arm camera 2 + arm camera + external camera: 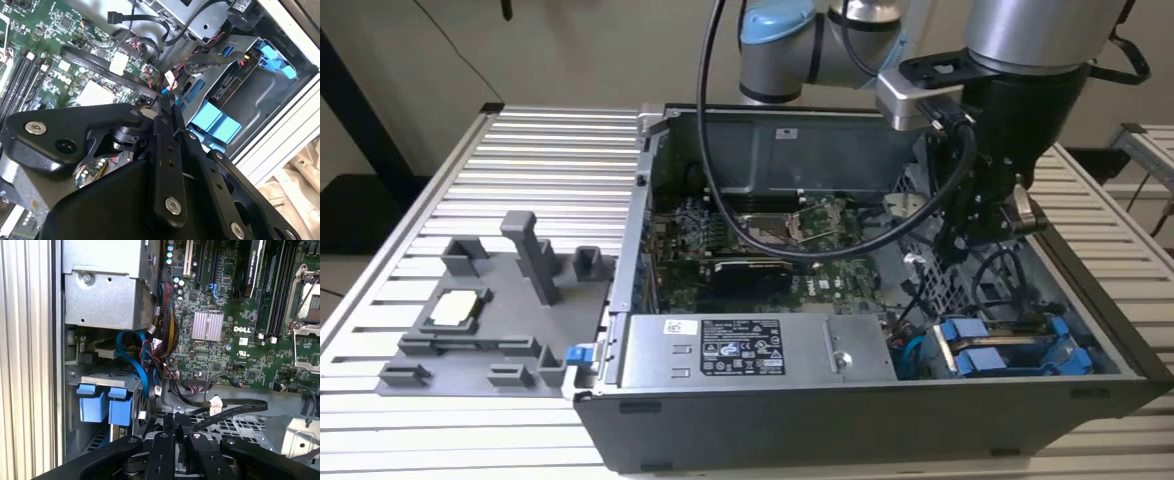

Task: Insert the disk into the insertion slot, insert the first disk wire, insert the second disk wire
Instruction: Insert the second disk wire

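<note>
Hand (168, 101) near disk (231, 91), lengthwise in slot (272, 94)

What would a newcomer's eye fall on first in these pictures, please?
The robot arm reaching down into the open computer case dominates the exterior view. Next come the disk's bright blue handles in the case's corner at that view's right, and the green motherboard in its middle.

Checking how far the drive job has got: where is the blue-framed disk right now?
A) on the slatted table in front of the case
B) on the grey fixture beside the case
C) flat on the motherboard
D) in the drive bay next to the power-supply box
D: in the exterior view the disk, with its blue handles showing, sits in the insertion slot at the case corner, next to the power-supply box.
</note>
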`<state>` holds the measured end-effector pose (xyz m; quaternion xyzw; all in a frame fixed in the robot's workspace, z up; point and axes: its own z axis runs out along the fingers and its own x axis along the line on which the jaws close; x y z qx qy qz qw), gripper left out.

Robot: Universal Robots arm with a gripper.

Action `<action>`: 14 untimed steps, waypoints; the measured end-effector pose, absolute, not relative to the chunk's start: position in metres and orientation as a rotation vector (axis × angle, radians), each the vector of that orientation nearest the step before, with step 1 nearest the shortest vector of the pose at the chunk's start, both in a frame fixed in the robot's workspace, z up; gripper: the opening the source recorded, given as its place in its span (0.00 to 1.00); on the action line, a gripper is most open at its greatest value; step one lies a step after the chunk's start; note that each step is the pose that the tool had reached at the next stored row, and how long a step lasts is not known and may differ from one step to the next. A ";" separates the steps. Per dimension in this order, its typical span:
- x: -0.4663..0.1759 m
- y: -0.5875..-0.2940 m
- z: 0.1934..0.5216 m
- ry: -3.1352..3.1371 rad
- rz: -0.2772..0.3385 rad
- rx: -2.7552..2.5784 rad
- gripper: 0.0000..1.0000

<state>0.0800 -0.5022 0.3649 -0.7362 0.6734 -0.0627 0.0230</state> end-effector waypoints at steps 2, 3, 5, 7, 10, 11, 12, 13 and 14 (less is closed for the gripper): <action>0.080 -0.504 0.365 2.086 -0.193 -2.280 0.16; 0.081 -0.506 0.365 2.086 -0.192 -2.281 0.16; 0.083 -0.512 0.365 2.088 -0.187 -2.283 0.16; 0.084 -0.517 0.365 2.090 -0.183 -2.285 0.16; 0.087 -0.525 0.365 2.093 -0.177 -2.289 0.16; 0.088 -0.528 0.365 2.094 -0.174 -2.290 0.16; 0.089 -0.531 0.365 2.095 -0.172 -2.291 0.16; 0.090 -0.534 0.365 2.095 -0.170 -2.292 0.16; 0.092 -0.536 0.365 2.097 -0.168 -2.293 0.16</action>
